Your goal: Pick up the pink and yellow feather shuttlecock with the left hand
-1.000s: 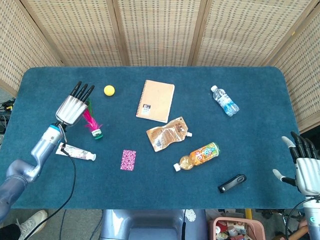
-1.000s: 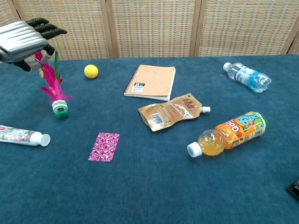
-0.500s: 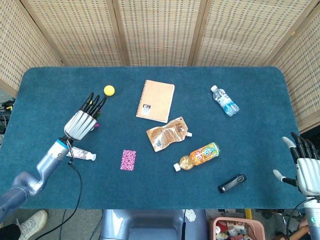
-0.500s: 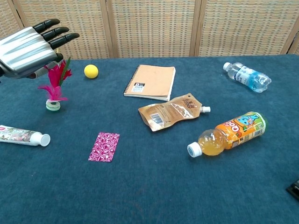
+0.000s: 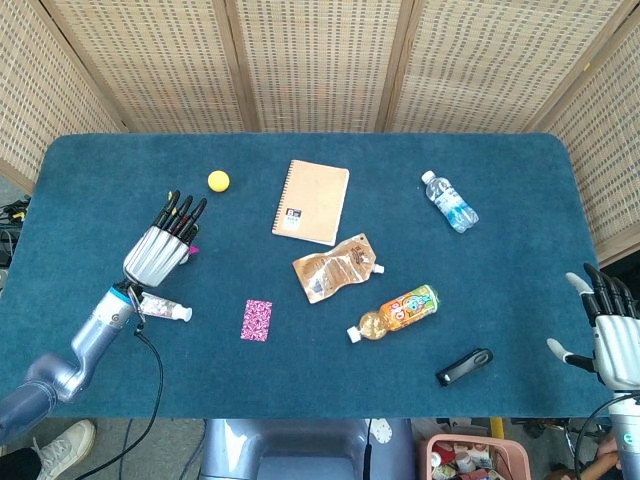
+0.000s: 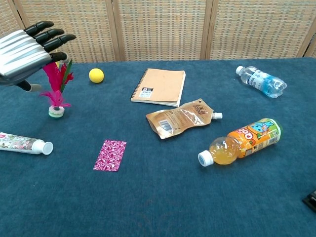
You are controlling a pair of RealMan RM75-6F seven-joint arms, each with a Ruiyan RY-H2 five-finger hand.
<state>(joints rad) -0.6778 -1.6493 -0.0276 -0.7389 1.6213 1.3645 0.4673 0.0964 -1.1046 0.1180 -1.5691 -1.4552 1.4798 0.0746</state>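
Note:
The pink and yellow feather shuttlecock stands upright on its white and green base on the blue table, at the far left. My left hand hovers just above and to its left with fingers stretched out flat, holding nothing; its fingertips reach over the feather tops. In the head view the left hand covers the shuttlecock, and only a pink tip shows. My right hand hangs beyond the table's right front corner, fingers spread and empty.
A yellow ball lies behind the shuttlecock and a white tube in front of it. A pink card, notebook, brown pouch, juice bottle, water bottle and black object lie further right.
A second ago the shuttlecock hung tilted under my left hand. It now stands upright on the table, and the hand has drawn back toward the front, above it.

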